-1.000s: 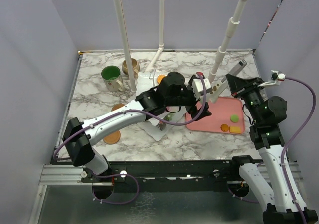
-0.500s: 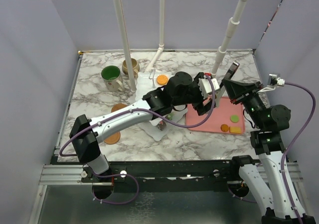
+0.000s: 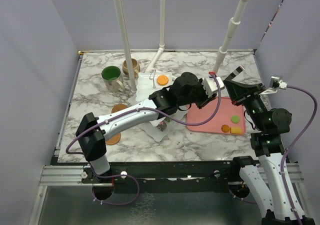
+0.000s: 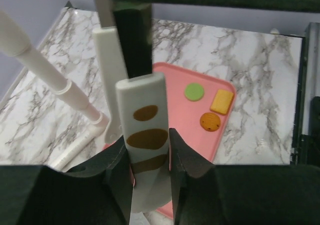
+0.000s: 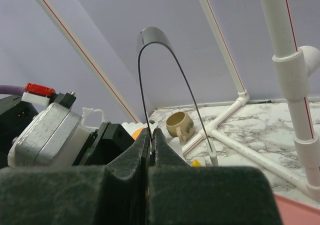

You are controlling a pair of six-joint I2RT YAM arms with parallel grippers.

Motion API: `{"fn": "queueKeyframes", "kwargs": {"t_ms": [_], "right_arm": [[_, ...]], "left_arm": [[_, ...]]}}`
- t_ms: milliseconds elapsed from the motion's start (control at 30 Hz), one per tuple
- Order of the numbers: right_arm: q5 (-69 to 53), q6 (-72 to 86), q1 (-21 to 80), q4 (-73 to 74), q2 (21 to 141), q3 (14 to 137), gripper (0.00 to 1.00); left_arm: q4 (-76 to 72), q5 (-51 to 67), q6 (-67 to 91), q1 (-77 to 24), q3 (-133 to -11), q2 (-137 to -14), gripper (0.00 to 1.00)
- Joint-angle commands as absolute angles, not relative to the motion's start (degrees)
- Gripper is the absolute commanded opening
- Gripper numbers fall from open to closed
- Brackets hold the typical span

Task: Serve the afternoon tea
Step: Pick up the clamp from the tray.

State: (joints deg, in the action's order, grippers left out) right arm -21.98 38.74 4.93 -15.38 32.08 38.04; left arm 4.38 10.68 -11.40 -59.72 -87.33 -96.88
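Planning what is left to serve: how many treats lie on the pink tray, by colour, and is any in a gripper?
green treat: 1
yellow treat: 1
orange-brown biscuit: 1
treats in a gripper: 0
Total: 3, all on the pink tray.

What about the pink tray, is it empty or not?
Not empty: the tray holds a green disc, a brown biscuit and a yellow square.
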Motion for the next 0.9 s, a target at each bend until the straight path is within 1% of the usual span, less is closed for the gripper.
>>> {"fn": "queueKeyframes", "kwargs": {"t_ms": [0,133,200,233,300,433,467,533,600,700,767,867], "right_arm": [[-23.9,39.7,5.2,-13.3,32.1,39.3,0.01],[-26.2,36.8,5.2,-7.3,33.6,42.3,0.04],[-28.3,34.5,5.2,-4.6,34.4,44.3,0.09],[-29.8,32.9,5.2,-3.2,34.7,45.4,0.13],[-34.0,28.6,5.2,0.5,35.5,47.9,0.24],[-42.3,20.1,5.2,8.9,37.3,52.1,0.58],[-45.2,18.9,5.2,9.6,37.9,52.6,0.62],[-51.1,18.4,5.2,9.4,39.1,53.5,0.70],[-53.6,17.5,5.2,10.8,40.7,55.2,0.78],[-51.6,15.0,5.2,15.4,42.9,58.1,0.89],[-47.7,14.4,5.2,16.5,43.2,58.8,0.93],[-45.3,14.6,5.2,17.1,44.9,59.6,0.98]], "left_arm": [[3.8,5.6,-12.9,-59.8,-88.2,-96.0,0.26],[3.8,9.2,-15.7,-59.8,-86.4,-94.1,0.11],[3.7,11.1,-17.1,-59.8,-85.3,-93.0,0.04],[3.8,12.0,-17.6,-59.7,-85.0,-92.4,0.01],[3.8,14.0,-18.1,-59.5,-84.2,-91.2,0.00],[3.8,17.6,-17.7,-58.7,-83.6,-89.5,0.00],[3.8,18.0,-17.4,-58.4,-83.6,-89.3,0.00],[3.7,18.6,-16.7,-58.0,-83.6,-88.9,0.00],[3.7,18.4,-16.4,-57.6,-83.5,-88.5,0.00],[3.1,18.1,-14.9,-56.4,-83.6,-88.2,0.00],[3.0,18.1,-15.1,-55.8,-83.4,-87.9,0.00],[3.0,18.9,-16.7,-55.7,-82.5,-87.4,0.00]]}}
